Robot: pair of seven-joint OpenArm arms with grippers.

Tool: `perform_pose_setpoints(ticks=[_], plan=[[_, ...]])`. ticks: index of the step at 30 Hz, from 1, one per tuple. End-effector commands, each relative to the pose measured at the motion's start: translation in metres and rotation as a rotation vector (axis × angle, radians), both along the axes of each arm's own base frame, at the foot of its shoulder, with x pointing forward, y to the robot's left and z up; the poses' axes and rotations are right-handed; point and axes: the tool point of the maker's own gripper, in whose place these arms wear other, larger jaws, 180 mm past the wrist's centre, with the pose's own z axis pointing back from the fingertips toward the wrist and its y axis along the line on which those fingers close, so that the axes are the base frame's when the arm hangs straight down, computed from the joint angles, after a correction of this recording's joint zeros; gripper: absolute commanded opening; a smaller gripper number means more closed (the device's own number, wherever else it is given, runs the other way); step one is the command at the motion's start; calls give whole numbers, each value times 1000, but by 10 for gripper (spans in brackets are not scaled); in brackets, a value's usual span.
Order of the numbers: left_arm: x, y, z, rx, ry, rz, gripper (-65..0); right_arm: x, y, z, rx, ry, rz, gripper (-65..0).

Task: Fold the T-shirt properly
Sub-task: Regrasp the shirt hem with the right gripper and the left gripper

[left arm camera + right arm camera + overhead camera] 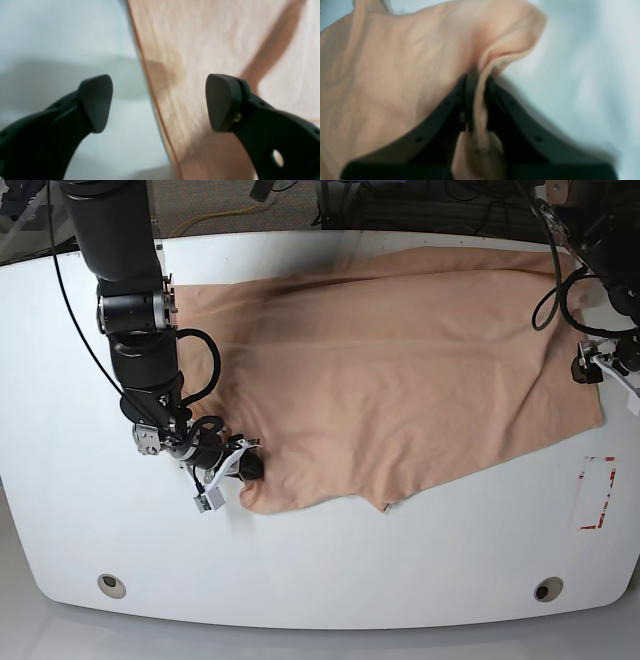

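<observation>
The peach T-shirt (pixel 400 370) lies spread over the white table (pixel 330 570), with wrinkles and an uneven lower hem. My right gripper (pixel 248 467) is at the shirt's lower left corner. In the right wrist view it (pixel 477 100) is shut on a pinched fold of the T-shirt (pixel 395 75), which bunches between the fingers. My left gripper (pixel 600 368) is at the shirt's right edge. In the left wrist view it (pixel 160 102) is open and empty, with the edge of the T-shirt (pixel 200 37) running between the two pads above the table.
A red-marked sticker (pixel 597 492) lies on the table right of the shirt. Two round holes (pixel 112 585) (pixel 547 589) sit near the front edge. Cables hang behind the table's far edge. Both arms' cables trail over the shirt's sides.
</observation>
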Motion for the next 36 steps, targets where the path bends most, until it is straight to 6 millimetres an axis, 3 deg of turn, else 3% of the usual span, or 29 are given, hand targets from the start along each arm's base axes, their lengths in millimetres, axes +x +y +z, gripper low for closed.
perform_pose_setpoints(ticks=[1, 7, 12, 17, 20, 22, 25, 33, 36], plan=[[7, 5, 4, -4, -14, -2, -103, 11, -6, 13, -16, -27, 3, -602], [12, -7, -11, -46, -11, -19, -103, 11, -9, 13, -20, -25, -1, -602], [16, -28, -26, -106, 12, -65, -108, 13, -7, 19, -22, -54, 8, -602], [22, -45, -26, -152, -8, -102, -121, 11, -4, 20, -32, -55, 28, -602], [23, -46, -26, -163, -18, -98, -251, 11, -2, 23, -42, -56, 42, -602], [21, -49, -32, -181, -7, -93, -431, 7, 0, 21, -44, -59, 51, -604], [23, -51, -37, -204, -3, -82, -640, 5, 3, 23, -47, -79, 61, -606], [32, -51, -30, -201, -24, -85, -647, -1, -4, 23, -64, -96, 66, -650], [43, -46, -10, -150, -75, -106, -647, 3, -7, 34, -98, -113, 88, -650]])
